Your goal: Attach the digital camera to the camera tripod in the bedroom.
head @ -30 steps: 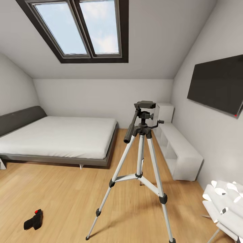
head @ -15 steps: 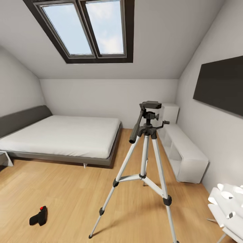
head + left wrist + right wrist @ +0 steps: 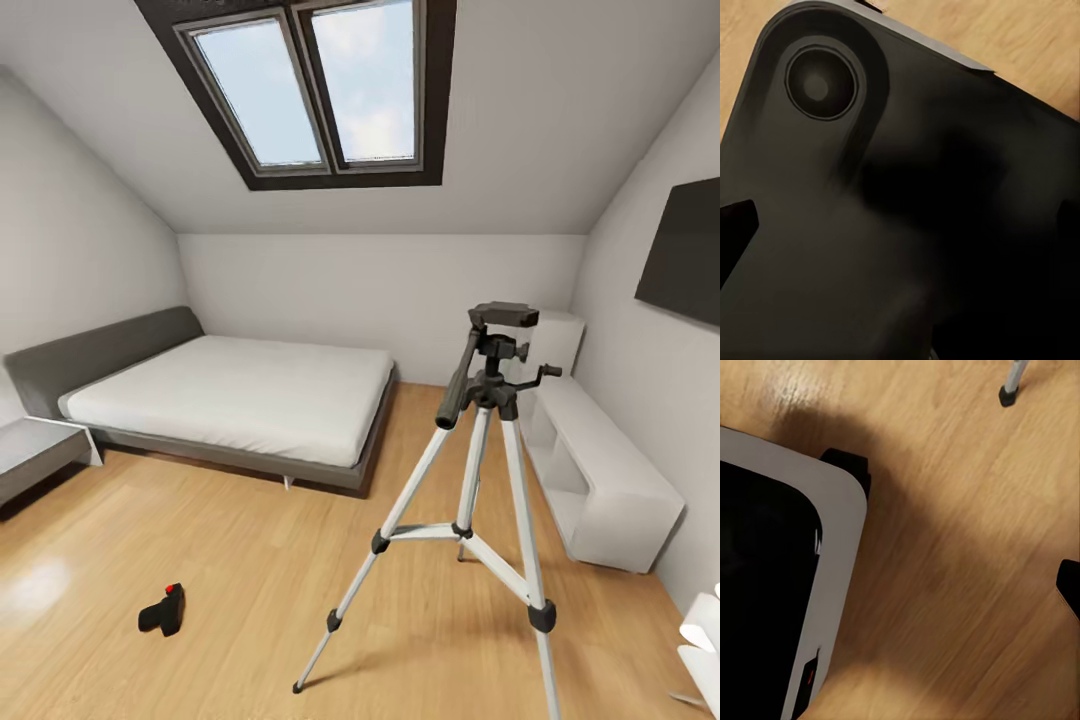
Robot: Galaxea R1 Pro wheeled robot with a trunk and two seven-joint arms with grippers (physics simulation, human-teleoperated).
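Bedroom wood floor [image 3: 250, 560], digital camera [image 3: 163, 611] near camera tripod [image 3: 480, 470]; either claw's opening impossible to tell.

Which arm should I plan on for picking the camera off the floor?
Probably the left. The digital camera lies on the wood floor on the robot's left, while the camera tripod stands on its right. Neither arm is near it yet, so this is only a tentative call.

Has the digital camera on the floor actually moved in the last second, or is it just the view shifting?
No. The digital camera keeps its place left of the camera tripod and before the bed; the whole view shifted.
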